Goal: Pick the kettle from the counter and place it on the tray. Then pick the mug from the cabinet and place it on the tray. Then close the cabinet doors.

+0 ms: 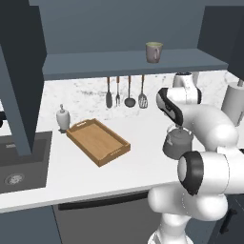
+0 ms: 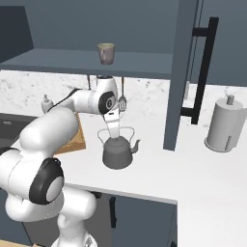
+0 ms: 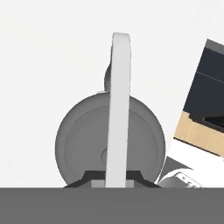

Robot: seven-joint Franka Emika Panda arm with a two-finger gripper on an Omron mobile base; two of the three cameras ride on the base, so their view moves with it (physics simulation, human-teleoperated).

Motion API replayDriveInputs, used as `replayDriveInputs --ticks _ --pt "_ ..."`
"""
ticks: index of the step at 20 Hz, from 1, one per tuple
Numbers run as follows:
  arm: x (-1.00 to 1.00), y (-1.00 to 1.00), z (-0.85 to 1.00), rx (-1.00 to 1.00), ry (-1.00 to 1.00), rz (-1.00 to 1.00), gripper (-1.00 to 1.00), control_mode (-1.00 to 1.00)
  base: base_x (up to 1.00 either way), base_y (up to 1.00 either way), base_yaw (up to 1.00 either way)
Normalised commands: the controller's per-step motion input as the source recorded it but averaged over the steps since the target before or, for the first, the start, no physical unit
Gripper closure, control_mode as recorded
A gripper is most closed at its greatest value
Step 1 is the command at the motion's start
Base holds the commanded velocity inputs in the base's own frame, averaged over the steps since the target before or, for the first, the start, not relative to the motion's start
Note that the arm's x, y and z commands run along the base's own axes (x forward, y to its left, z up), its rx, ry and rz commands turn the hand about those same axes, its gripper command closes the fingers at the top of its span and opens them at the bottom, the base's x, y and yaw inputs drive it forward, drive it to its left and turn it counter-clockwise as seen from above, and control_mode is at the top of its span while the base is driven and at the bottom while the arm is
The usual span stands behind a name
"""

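Where kettle (image 2: 116, 153) sits on counter (image 2: 202, 178), tool (image 2: 114, 133) clamped on its wire handle (image 3: 119, 109), fingers tight either side

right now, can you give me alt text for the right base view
The white arm's claw reaches down to the wire handle of a dark grey kettle on the white counter. A mug sits on the open cabinet's shelf above; a pale grey cylinder stands at right.
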Motion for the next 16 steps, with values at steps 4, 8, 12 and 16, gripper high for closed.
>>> replayDriveInputs --ticks 4,8,12,16 --pt "0.06 0.57 0.00 0.00 0.00 0.07 1.00 -1.00 0.00 0.00 0.00" --pt "0.14 0.73 0.00 0.00 0.00 0.06 1.00 -1.00 0.00 0.00 0.00" --pt "0.24 0.79 0.00 0.00 0.00 0.03 1.00 -1.00 0.00 0.00 0.00" --pt "0.23 0.77 0.00 0.00 0.00 0.02 1.00 -1.00 0.00 0.00 0.00"
